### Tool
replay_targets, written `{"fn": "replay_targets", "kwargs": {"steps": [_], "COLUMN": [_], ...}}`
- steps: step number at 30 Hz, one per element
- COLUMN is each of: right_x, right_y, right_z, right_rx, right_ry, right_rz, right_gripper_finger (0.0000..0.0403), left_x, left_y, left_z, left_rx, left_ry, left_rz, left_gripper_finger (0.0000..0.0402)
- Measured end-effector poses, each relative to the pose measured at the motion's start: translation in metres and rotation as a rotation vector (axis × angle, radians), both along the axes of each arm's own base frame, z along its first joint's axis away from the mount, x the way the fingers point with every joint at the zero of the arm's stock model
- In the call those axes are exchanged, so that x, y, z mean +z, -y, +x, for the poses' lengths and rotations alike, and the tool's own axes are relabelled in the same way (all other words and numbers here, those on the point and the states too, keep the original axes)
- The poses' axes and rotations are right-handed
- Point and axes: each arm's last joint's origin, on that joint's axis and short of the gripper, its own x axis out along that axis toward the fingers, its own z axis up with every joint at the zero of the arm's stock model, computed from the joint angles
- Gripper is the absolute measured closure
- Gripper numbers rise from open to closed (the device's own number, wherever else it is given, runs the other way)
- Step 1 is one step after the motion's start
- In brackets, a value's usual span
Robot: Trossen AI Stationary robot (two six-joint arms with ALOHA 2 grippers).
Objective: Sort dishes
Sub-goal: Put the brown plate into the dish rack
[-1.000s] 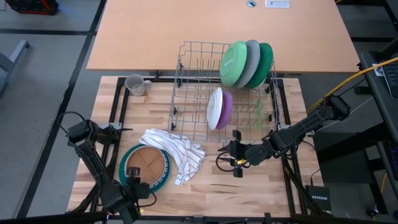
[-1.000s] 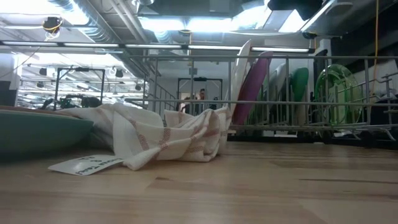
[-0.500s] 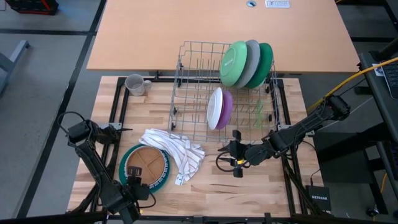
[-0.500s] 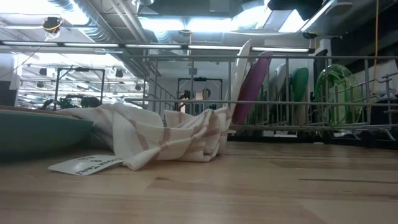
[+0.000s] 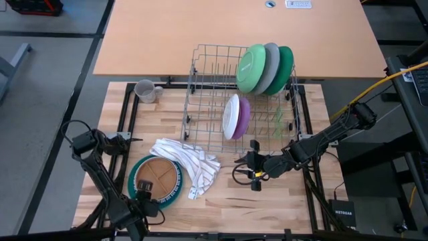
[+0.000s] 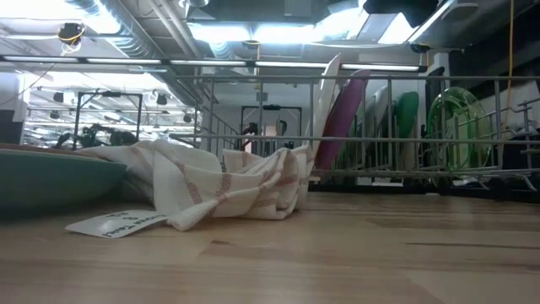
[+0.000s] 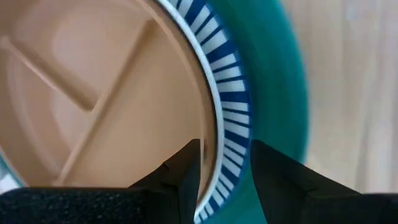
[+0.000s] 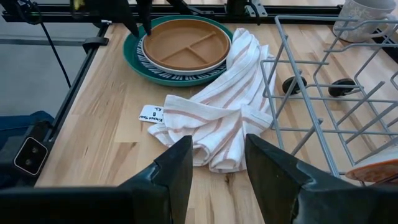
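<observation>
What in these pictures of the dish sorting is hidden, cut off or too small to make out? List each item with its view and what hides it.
- Teal plate, high view: mostly covered by the brown divided dish and the cloth.
- Label, right wrist view: print too small to read fully.
- Purple plate, high view: largely behind the white plate.
- Mug, right wrist view: cut off by the edge.
- Left gripper, left wrist view: whether it touches the dish rim is unclear.

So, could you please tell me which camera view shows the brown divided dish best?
The right wrist view: the whole brown divided dish shows, stacked in the teal plate. The high view shows it farther off and partly covered by the left gripper; the left wrist view shows only part, close up; the low view does not show it.
</observation>
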Motion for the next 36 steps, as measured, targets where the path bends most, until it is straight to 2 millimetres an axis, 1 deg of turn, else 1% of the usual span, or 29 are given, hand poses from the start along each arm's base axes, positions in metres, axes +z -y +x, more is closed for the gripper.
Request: {"fn": "replay_targets", "kwargs": {"steps": [6, 10, 14, 17, 25, 28, 33, 36], "right_x": [0.0, 0.0, 0.0, 0.0, 0.0, 0.0, 0.0, 0.0], "right_y": [0.0, 0.0, 0.0, 0.0, 0.0, 0.0, 0.0, 0.0], "right_z": [0.0, 0.0, 0.0, 0.0, 0.0, 0.0, 0.0, 0.0], "right_rx": [0.0, 0.0, 0.0, 0.0, -0.001, -0.001, -0.001, -0.001], "right_ry": [0.0, 0.0, 0.0, 0.0, 0.0, 0.0, 0.0, 0.0], "right_rz": [-0.001, 0.0, -0.001, 0.0, 0.0, 0.0, 0.0, 0.0], "right_gripper_finger": [0.0254, 0.0254, 0.0254, 0.0254, 0.0254, 0.0254, 0.0254, 0.0254], "left_x": [-0.014, -0.018, -0.018, -0.016, -0.011, -0.011, -0.011, -0.009], "left_y": [-0.01, -0.011, -0.01, -0.007, -0.004, -0.005, -0.004, -0.003], "left_z": [-0.005, -0.005, -0.005, -0.003, -0.002, -0.002, -0.002, -0.002], "left_rx": [0.063, 0.031, -0.007, -0.008, -0.011, -0.011, -0.009, -0.016], "left_ry": [-0.013, -0.019, -0.028, -0.021, -0.022, -0.025, -0.027, -0.031], "left_rz": [0.045, 0.044, 0.025, 0.002, -0.02, -0.02, -0.023, -0.027], "left_gripper_finger": [0.0273, 0.0273, 0.0276, 0.0296, 0.0386, 0.0391, 0.0376, 0.0382]}}
